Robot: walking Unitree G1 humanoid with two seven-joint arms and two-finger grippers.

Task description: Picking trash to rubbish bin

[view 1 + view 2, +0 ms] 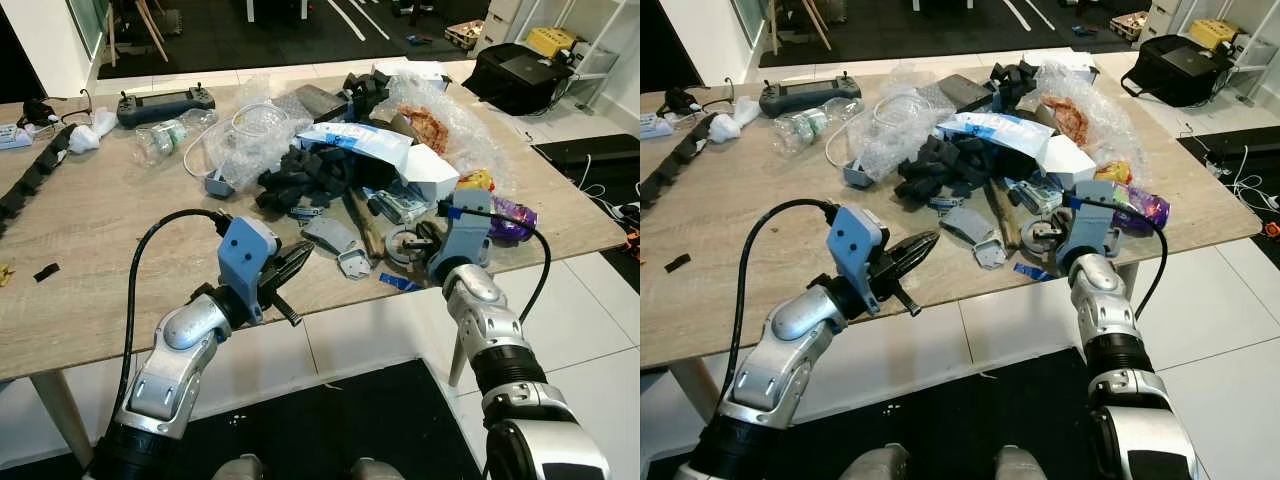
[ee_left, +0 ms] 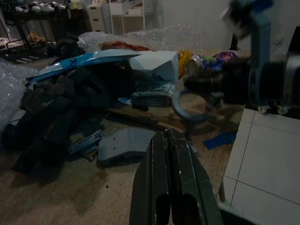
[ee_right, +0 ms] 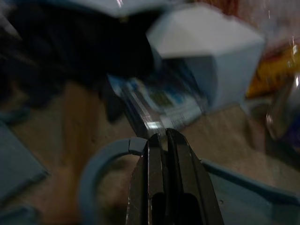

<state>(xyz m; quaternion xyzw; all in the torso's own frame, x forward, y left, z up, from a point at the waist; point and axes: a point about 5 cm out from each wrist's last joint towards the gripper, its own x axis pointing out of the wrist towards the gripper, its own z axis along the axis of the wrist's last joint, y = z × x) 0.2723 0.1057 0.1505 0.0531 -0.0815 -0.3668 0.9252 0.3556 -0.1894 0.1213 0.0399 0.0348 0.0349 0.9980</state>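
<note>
1. Wooden table (image 1: 90,250): fills the left and centre of the left eye view, with white floor tiles and a black mat below its front edge.
2. Trash pile, upper centre of the frame: black foam pieces (image 1: 305,175), a white and blue box (image 1: 385,150), bubble wrap (image 1: 455,115) at upper right, and clear plastic packaging (image 1: 250,135) to their left.
3. Grey plastic parts (image 1: 335,240): lie flat at centre frame, just in front of the foam pieces.
4. Grey ring (image 2: 187,110): a curved grey piece held up off the table by the right gripper, right of centre; in the right wrist view its arc (image 3: 101,164) lies at the fingertips.
5. Yellow wrapper and purple drink can: at the right edge of the pile, behind the right wrist.
6. Left gripper (image 1: 290,270): at lower centre, above the table's front edge, its fingers pressed together and pointing toward the grey plastic parts; the left wrist view shows them closed on nothing.
7. Right gripper (image 3: 164,136): low over the table at right of centre, fingers pressed together with their tips pinching the grey ring.
8. Black controller (image 1: 165,103) and a crushed clear bottle (image 1: 165,138): upper left of the frame, well apart from both grippers.
9. Black bag (image 1: 520,75): on the floor at upper right.
</note>
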